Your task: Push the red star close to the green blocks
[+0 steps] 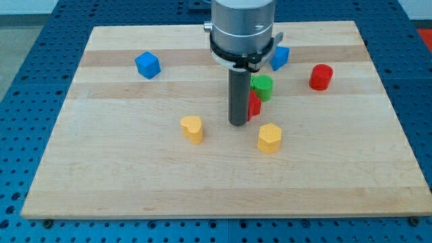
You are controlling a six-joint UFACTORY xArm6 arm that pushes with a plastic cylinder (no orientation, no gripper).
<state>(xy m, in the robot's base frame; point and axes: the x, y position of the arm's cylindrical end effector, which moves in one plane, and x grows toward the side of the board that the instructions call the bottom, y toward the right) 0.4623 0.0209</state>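
Note:
My tip (237, 123) rests on the board near its middle. A red block (254, 106), mostly hidden behind the rod so its shape cannot be made out, sits right against the rod's right side. A green cylinder (262, 86) stands just above and to the right of that red block, touching or nearly touching it. Two green blocks show, one only in part; the arm may hide others.
A red cylinder (321, 77) stands at the right. A blue cube (147, 65) is at the upper left, another blue block (280, 57) beside the arm. A yellow heart-like block (192, 128) and a yellow hexagon (269, 138) lie below. The wooden board (101, 169) bears all.

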